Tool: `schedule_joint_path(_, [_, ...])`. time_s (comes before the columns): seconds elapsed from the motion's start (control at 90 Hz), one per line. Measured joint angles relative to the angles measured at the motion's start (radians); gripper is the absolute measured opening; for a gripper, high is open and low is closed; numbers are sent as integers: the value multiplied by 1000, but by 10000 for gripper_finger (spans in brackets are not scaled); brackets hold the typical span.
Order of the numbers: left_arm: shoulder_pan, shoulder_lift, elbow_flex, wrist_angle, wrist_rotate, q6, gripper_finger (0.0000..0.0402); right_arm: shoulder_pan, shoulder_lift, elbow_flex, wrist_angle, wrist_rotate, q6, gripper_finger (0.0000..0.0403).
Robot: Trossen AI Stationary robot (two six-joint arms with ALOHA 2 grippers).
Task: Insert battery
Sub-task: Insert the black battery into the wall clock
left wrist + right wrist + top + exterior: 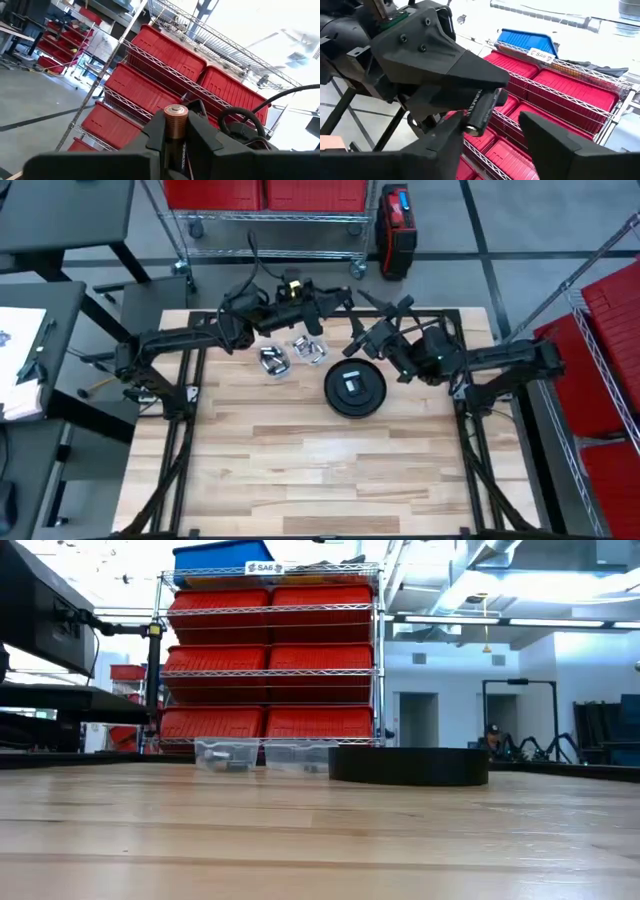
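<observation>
Battery [176,125], cylindrical, copper-coloured top and dark body with pale lettering, clamped upright between the left gripper [176,142] fingers, raised above the far edge of the table. Flat metal end cap facing outward, lower half hidden between the fingers. Round black device [355,389], flat and disc-shaped, resting on the wooden table near its far side, with a pale rectangular patch at the centre, possibly an open battery slot, though hard to make out.

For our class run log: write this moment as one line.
left gripper: shut on battery, raised | right gripper: open beside battery | black round device: on table
</observation>
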Motion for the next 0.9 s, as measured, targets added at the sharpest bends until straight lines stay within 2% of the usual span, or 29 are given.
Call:
schedule_joint_path(0.211, [0, -1, 0, -11, -1, 3, 29, 0, 0, 0, -8, 0, -2, 111])
schedule_joint_path(0.544, [0, -3, 2, -54, -1, 26, 29, 0, 0, 0, -37, 1, -3, 89])
schedule_joint_path(0.811, [1, -3, 2, -65, -2, 34, 29, -1, -3, 0, -53, 10, -2, 39])
schedule_joint_path(0.9, [1, -3, 2, -84, -2, 49, 30, -1, -3, 0, -56, 11, -2, 35])
